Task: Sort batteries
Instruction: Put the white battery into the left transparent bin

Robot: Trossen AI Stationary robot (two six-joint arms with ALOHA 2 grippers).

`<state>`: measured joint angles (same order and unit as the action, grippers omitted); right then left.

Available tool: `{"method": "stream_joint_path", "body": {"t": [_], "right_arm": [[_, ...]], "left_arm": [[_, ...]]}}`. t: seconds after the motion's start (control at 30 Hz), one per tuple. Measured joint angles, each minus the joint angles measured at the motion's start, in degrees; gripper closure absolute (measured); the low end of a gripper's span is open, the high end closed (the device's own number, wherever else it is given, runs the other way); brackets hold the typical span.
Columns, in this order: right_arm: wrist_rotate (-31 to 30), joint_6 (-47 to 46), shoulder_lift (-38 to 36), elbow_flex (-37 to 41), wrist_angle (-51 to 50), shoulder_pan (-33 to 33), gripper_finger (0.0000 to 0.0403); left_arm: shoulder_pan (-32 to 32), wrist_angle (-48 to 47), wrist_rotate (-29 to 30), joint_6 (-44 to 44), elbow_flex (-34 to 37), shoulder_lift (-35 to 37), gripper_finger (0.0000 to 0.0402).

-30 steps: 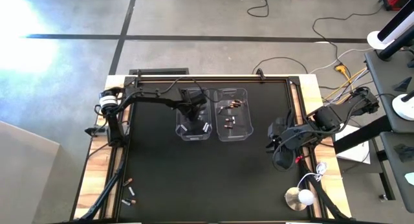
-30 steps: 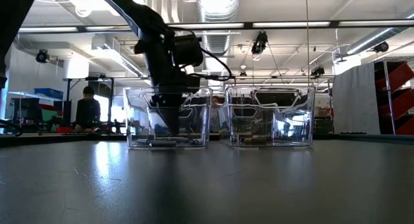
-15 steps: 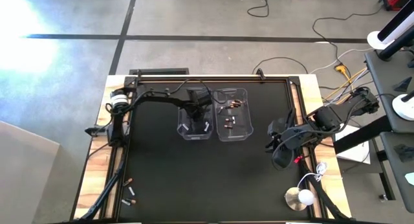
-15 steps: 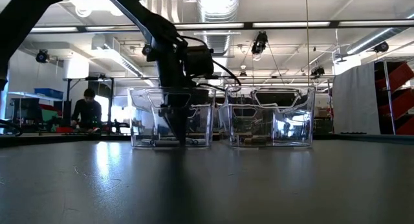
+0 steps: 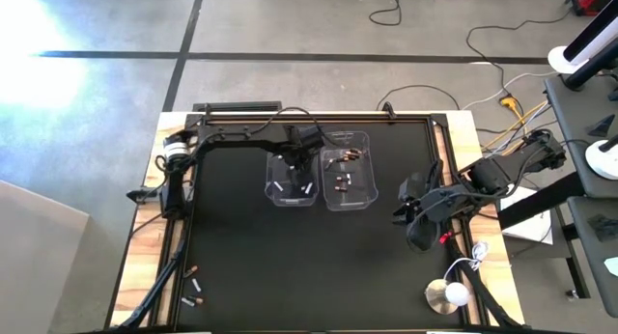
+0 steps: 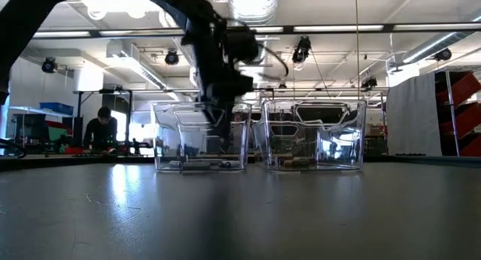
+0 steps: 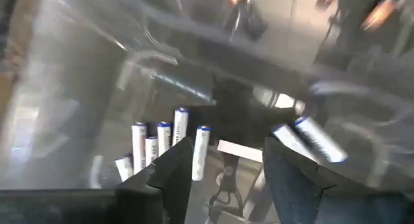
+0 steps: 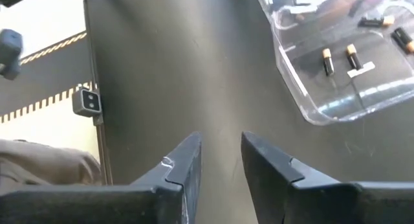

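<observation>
Two clear bins (image 5: pixel 290 184) sit on the counter (image 5: pixel 290 266), at least eight silvery-white batteries (image 7: pixel 167 141) in one, and three loose batteries (image 5: pixel 192 288) at seven o'clock.

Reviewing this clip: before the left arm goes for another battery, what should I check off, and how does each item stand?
1. left gripper empty, fingers apart: ok.
2. Left gripper risen out of the left bin: not yet in the low view.
3. Silvery-white batteries lying inside the left bin: ok.
4. Dark batteries alone in the right bin: ok as far as visible.
5. Loose batteries left at the table's near left corner: not ok, unsorted.
6. right gripper parked off the bins, holding nothing: ok.
</observation>
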<state>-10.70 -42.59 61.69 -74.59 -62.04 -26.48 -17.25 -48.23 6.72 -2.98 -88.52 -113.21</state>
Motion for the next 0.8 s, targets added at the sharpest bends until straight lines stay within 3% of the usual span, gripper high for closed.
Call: {"method": "stream_joint_path", "body": {"t": [0.2, 0.43, 0.57, 0.8], "right_arm": [[-0.7, 5.7, -0.2, 0.0, 1.1, 1.4, 0.0317], [-16.8, 20.1, 0.2, 0.0, 6.7, 6.8, 0.0320], [-18.5, 33.4, 1.0, 0.1, 13.9, 11.4, 0.0306], [-18.3, 50.5, 4.8, 1.2, 30.8, 17.8, 0.0276]], "left_arm": [[4.2, -12.9, -0.1, -7.4, -9.3, 2.9, 0.0213], [16.8, -27.2, -0.2, -17.1, -11.3, 5.2, 0.0210], [25.2, -37.0, -0.6, -26.6, -11.1, 5.2, 0.0209], [37.9, -40.6, -12.1, -45.8, -11.0, 5.2, 0.0209]]}}
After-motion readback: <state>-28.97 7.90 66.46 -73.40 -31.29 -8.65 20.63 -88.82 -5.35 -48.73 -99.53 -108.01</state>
